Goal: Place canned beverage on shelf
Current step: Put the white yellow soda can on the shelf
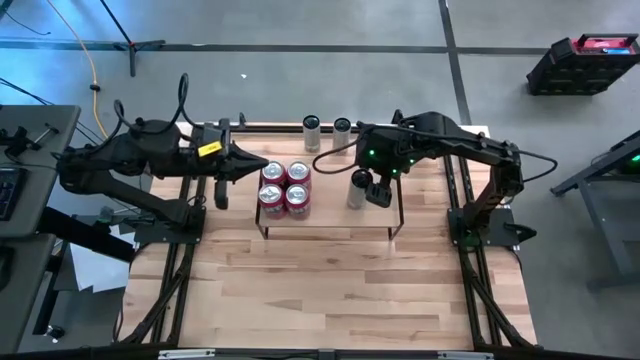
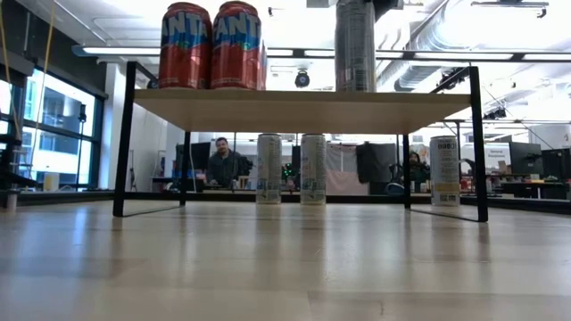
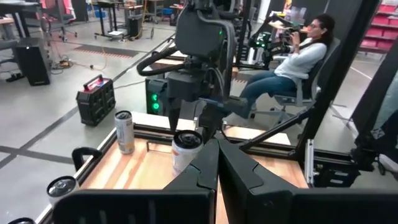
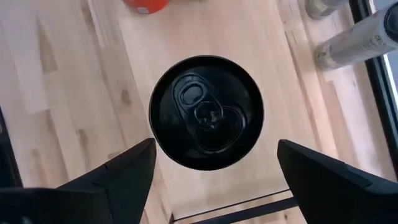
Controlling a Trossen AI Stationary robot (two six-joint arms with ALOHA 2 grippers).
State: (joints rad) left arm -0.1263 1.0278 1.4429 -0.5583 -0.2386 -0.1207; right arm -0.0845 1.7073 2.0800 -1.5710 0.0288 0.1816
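Can (image 4: 206,113) stood upright on shelf (image 1: 330,222), right of red cans (image 1: 284,188). Right end effector (image 4: 214,171) sat directly above can, fingers wide apart, gripping nothing. Left end effector (image 1: 262,166) shut, empty, beside shelf.

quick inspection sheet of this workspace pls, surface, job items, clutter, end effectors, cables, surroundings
surface: light wood tabletop with black rails, bare in front of the shelf
job's things: shelf holds four red cans at its left end and one slim silver can with a black top, upright, toward the right
clutter: two slim cans at the table's far edge; a third tall can stands behind the shelf in the low view
end effectors: left end effector shut, empty, beside the red cans; right end effector open above the silver can, fingers clear of it
cables: yellow cable and black ones on the floor at left
surroundings: seated people behind the table; black and red case on the floor
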